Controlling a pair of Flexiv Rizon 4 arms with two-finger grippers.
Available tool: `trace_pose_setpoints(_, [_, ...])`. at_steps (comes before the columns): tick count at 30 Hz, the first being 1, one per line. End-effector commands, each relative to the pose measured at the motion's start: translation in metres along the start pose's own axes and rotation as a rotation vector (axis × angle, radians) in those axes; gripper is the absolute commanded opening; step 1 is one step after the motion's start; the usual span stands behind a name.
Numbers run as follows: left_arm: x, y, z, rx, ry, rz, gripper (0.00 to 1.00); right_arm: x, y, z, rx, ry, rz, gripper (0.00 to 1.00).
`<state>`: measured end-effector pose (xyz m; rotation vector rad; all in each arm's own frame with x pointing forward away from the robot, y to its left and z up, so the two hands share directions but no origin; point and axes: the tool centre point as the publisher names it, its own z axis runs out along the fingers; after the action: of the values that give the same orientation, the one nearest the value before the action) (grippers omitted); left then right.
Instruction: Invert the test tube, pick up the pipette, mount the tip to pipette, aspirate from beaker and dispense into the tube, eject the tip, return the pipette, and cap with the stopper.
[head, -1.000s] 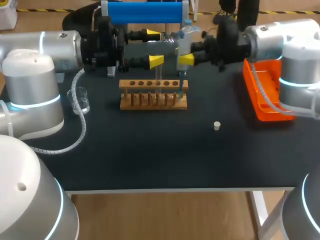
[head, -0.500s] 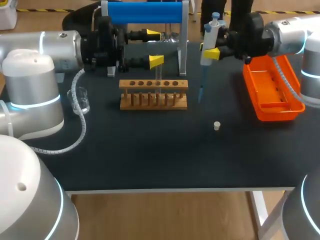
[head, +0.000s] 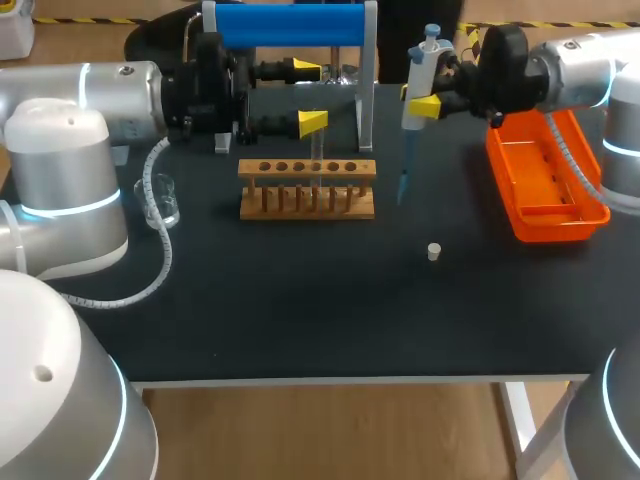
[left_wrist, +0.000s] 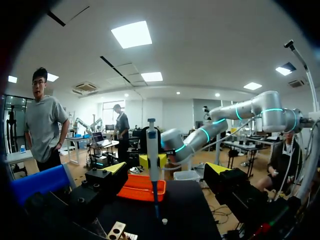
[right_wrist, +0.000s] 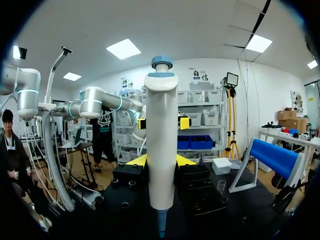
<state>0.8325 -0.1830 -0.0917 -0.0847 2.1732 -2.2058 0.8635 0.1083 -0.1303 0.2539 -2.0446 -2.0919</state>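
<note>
The right gripper (head: 417, 100) is clamped on the pipette (head: 419, 72), which hangs upright with its blue tip (head: 403, 185) off the table (head: 300, 300), between the wooden rack (head: 307, 188) and the orange tray (head: 545, 180); the right wrist view shows the grip more plainly, with the right gripper (right_wrist: 160, 160) pressing a yellow finger against either side of the white pipette (right_wrist: 161, 150). The head view shows the left gripper (head: 311, 96) over the back of the rack with its fingers spread wide and nothing between them; the test tube (head: 317, 158) stands upright in the rack just under the nearer finger, and whether they touch cannot be told. The left wrist view confirms the wide gap of the left gripper (left_wrist: 167, 168), and through it shows the pipette (left_wrist: 152, 152) ahead, the stopper (left_wrist: 164, 220) on the table below the blue tip (left_wrist: 156, 200), and the orange tray (left_wrist: 142, 187) behind; the test tube does not appear there. The head view takes in the beaker (head: 165, 200) beside the left arm, well apart from the rack, and the stopper (head: 434, 251) lying alone in front of the pipette.
</note>
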Motion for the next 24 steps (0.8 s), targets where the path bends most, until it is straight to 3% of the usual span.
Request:
trace_pose_setpoints(1, [0.000, 0.000, 0.001, -0.001, -0.002, 0.000, 1.00, 0.007, 0.015, -0.037, 0.038, 0.034, -0.032, 0.00])
trace_pose_setpoints(7, [0.000, 0.000, 0.001, -0.001, -0.002, 0.000, 1.00, 0.016, 0.030, -0.086, 0.069, 0.083, -0.079, 0.00])
trace_pose_setpoints(14, [0.000, 0.000, 0.001, -0.001, -0.002, 0.000, 1.00, 0.019, 0.042, -0.143, 0.094, 0.077, -0.117, 0.00])
trace_pose_setpoints(24, [0.000, 0.000, 0.001, -0.001, -0.002, 0.000, 1.00, 0.016, 0.033, -0.206, 0.083, 0.038, -0.103, 0.00])
